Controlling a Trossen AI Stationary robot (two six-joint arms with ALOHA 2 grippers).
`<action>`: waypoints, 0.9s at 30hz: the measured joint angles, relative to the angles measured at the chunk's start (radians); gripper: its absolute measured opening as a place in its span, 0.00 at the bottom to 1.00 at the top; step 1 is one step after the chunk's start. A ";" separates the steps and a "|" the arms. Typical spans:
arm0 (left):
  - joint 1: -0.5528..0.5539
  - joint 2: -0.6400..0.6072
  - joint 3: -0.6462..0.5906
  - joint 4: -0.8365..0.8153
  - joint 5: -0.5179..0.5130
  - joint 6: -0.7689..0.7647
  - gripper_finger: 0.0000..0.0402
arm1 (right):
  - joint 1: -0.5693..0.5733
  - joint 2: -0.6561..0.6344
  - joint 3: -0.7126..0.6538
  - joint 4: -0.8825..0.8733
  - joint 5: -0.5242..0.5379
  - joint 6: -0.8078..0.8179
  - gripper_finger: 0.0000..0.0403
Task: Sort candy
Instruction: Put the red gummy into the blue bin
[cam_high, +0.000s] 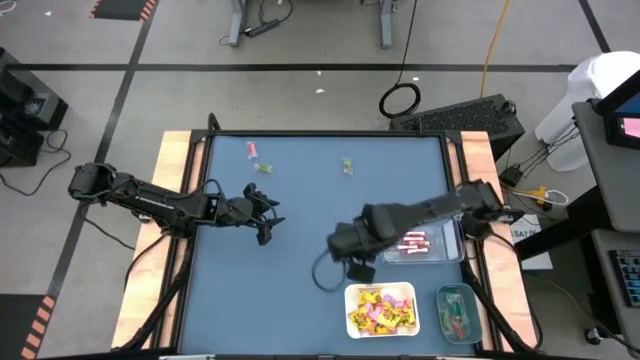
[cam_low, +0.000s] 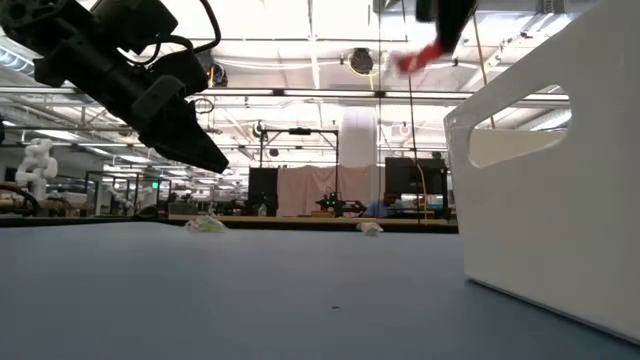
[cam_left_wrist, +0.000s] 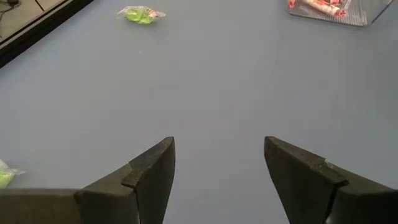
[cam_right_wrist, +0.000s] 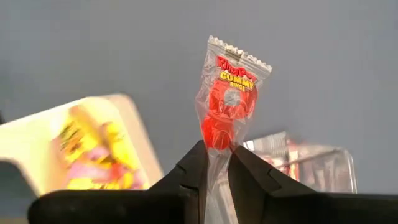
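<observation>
above the blue table (cam_high: 300, 230), the right end effector (cam_right_wrist: 217, 163) pinches a red gummy packet (cam_right_wrist: 229, 102).

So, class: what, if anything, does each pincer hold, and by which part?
The right pincer is shut on a red gummy ring candy, pinching the wrapper's end below the ring. The left pincer is open over the table and holds nothing.

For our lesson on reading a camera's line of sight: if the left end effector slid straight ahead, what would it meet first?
Probably nothing soon: ahead of the open left end effector lies bare blue tabletop. The clear plastic tray of red-and-white sticks sits farther on, off to one side; depth is unclear.
</observation>
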 joint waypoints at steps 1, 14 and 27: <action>0.000 0.000 0.000 0.000 0.000 0.000 0.62 | 0.027 0.000 0.028 -0.022 0.012 0.014 0.12; 0.000 0.000 0.000 0.014 0.010 -0.026 0.62 | 0.422 -0.030 0.124 -0.087 0.098 0.278 0.12; -0.006 0.000 0.001 0.101 0.036 -0.027 0.62 | 0.670 -0.031 0.124 -0.087 0.114 0.690 0.12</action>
